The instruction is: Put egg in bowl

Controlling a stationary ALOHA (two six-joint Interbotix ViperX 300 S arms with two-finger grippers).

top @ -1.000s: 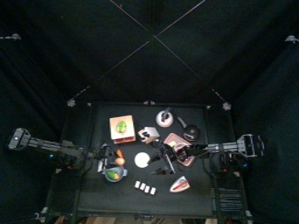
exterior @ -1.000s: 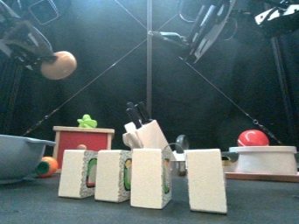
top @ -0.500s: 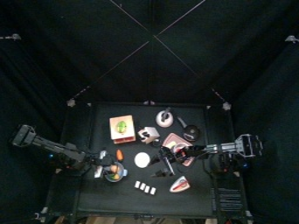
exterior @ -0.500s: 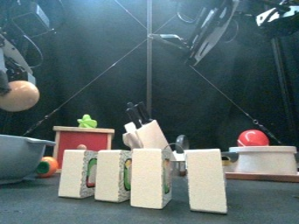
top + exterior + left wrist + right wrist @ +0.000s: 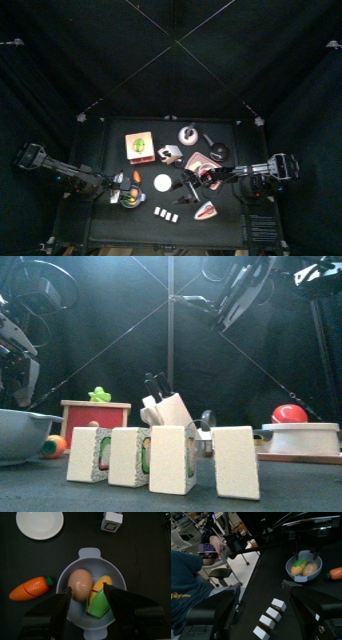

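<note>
The egg (image 5: 81, 583) now lies inside the bowl (image 5: 85, 560), beside the corn, where a moment ago it hung in the air. The left pincer (image 5: 89, 597) stands apart just above it, so the task looks complete. The right pincer (image 5: 294, 598) rests apart, empty.

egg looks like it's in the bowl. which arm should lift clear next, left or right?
Left. Its tool hangs open directly over the bowl, with the egg lying inside beside the corn. The right tool sits off to the side, away from the bowl.
</note>
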